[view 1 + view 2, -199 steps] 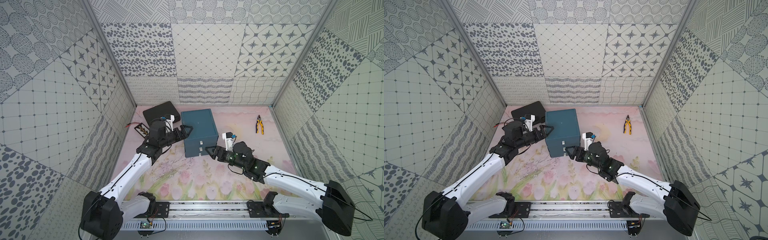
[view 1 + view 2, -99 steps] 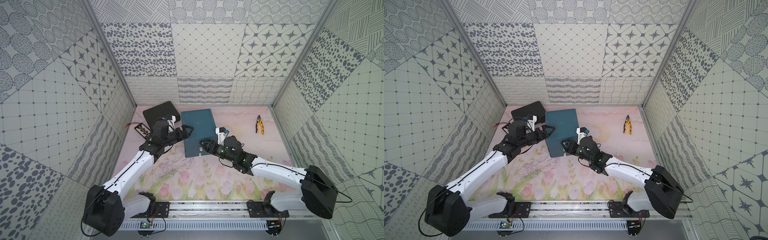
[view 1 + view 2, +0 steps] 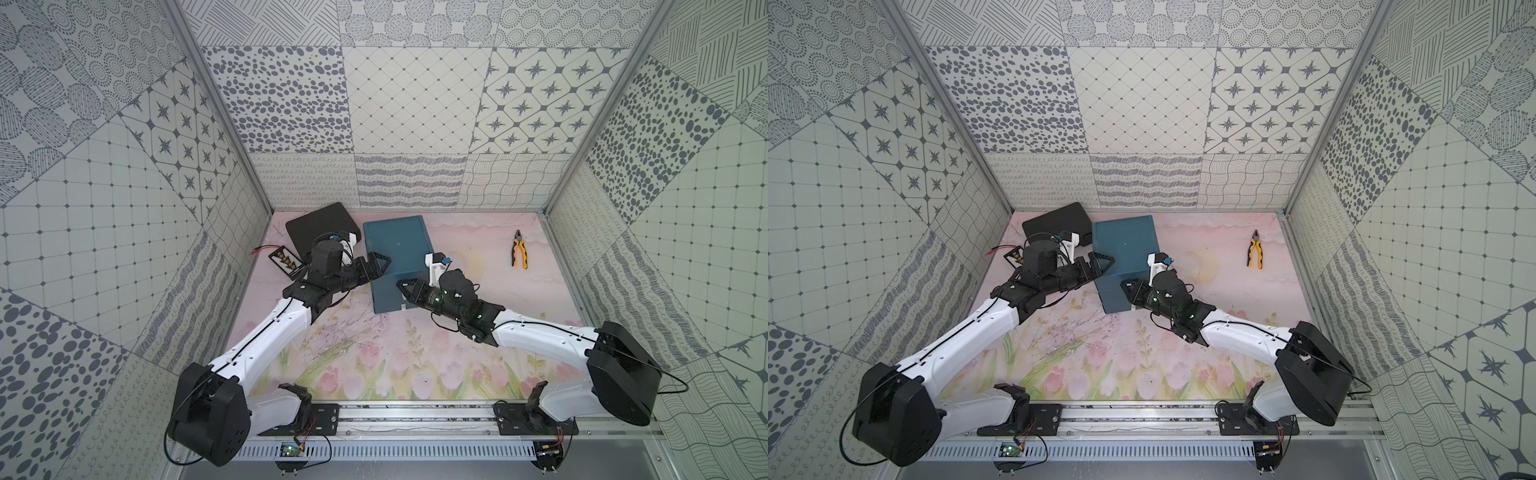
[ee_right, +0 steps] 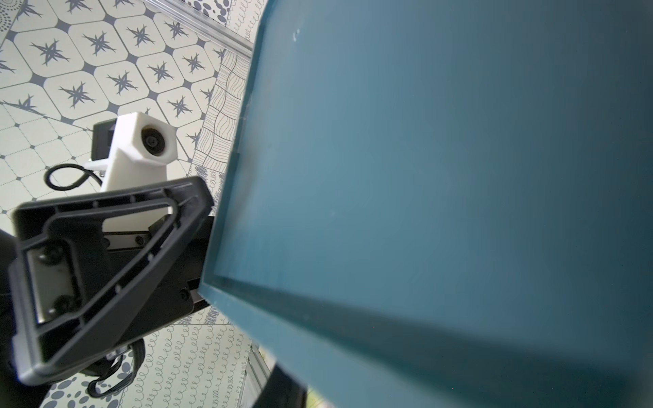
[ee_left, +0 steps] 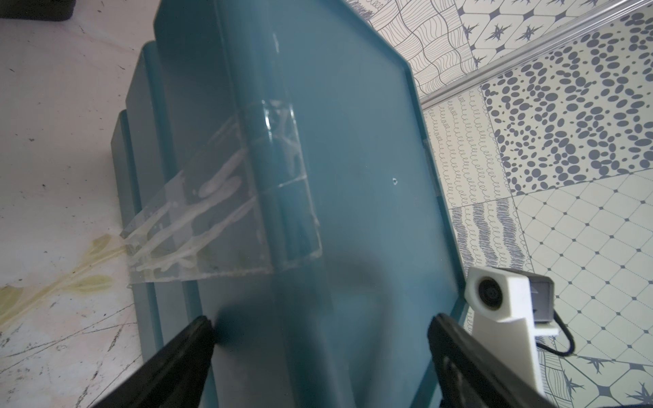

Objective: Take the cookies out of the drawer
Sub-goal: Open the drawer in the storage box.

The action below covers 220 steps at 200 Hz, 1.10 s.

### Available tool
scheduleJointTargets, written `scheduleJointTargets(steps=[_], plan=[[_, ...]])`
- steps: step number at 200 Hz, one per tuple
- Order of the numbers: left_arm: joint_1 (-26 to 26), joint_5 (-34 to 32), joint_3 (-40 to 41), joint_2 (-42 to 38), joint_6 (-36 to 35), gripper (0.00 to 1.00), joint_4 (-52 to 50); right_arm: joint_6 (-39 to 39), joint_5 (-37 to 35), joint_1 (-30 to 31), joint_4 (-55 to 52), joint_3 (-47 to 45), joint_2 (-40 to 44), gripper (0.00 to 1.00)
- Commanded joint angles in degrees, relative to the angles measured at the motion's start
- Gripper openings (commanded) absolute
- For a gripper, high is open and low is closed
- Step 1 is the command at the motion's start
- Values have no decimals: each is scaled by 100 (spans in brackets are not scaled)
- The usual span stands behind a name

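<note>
The right gripper (image 3: 401,286) has reached the drawer unit (image 3: 397,241), jaws hidden; left gripper (image 5: 321,328) spread wide.

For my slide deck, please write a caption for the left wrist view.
Open left gripper facing the teal plastic drawer cabinet with a clear acrylic handle.

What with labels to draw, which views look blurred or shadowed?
Right wrist view: the teal drawer unit looms close and soft. Left wrist view: its clear handle is crisp, a shadow lies nearby. Both top views: even light, walls splayed by the wide lens.
</note>
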<state>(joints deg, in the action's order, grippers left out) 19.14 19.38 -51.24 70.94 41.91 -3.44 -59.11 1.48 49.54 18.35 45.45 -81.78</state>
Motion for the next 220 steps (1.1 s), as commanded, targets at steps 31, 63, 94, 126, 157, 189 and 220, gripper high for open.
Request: scheduleJointTargets(steps=[31,63,94,126,157,189,220], plan=[[77,293,-70,-29,-145,99,-19,373,-456,-14,-371,189,245,12],[83,256,-70,-36,-138,99,-33,523,-519,1,-666,119,414,2],[94,251,-80,-38,-129,99,-17,524,-602,71,-843,1,549,0],[109,220,-79,-19,-114,99,-7,474,-681,278,-957,-32,666,0],[124,121,-89,12,-78,99,-6,288,-1036,628,-1307,-68,893,0],[129,-149,-106,-45,-28,99,-33,-21,-1457,1093,-1640,-274,1200,0],[124,-210,-190,-50,-93,99,-51,-250,-1793,1540,-1965,-437,1430,1]])
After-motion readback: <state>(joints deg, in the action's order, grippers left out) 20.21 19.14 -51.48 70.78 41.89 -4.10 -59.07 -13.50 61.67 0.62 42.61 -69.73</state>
